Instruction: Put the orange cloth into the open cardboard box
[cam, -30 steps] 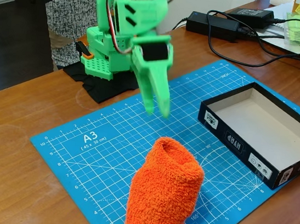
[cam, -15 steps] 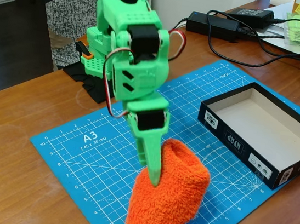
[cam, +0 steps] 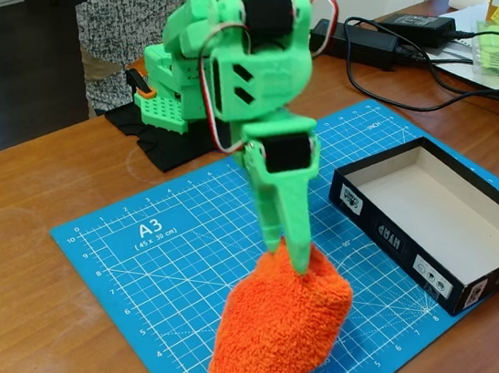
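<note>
- The green gripper [cam: 291, 252] points down, and its tips press into the top of the orange cloth [cam: 281, 333].
- I think it is there to pinch the cloth at the top, so the cloth can be lifted.
- The two fingers are still about half open, with a gap between the tips, with fluff bunched around them. I cannot tell for sure if they have clamped the cloth yet.
- The cloth sits right under the gripper on the blue mat [cam: 169, 240]. It stands up like a fat, soft roll.
- It is fluffy like a towel. It would squash and bend when squeezed, so a pinch has to catch plenty of it.
- The box [cam: 438, 221] is to the right of the gripper in the fixed view, near but not touching the cloth. It is open on top, so the cloth can drop in from above.
- The box is stiff card, black outside, pale inside, low and flat.
- The mat is smooth, with white grid lines. It lies on the brown wooden counter [cam: 11, 247].
- Black cables [cam: 428, 90] lie on the counter behind the box, far from the gripper.
</note>
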Motion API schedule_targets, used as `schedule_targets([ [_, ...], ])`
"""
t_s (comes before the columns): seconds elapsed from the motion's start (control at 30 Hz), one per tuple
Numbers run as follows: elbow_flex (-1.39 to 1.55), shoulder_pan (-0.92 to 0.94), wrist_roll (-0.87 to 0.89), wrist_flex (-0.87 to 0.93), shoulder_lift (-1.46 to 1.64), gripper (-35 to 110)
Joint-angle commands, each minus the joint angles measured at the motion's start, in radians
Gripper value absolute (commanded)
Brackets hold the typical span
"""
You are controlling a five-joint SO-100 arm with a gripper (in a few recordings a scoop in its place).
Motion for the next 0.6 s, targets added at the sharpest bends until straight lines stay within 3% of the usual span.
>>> schedule_targets([
  [0.0,-0.190,0.005,0.009,0.018,-0.164,31],
  [0.2,-0.305,-0.021,0.020,0.008,-0.337,29],
  [0.37,-0.305,-0.038,0.035,-0.002,-0.350,0],
  [0.57,-0.305,-0.046,0.032,0.018,-0.328,0],
])
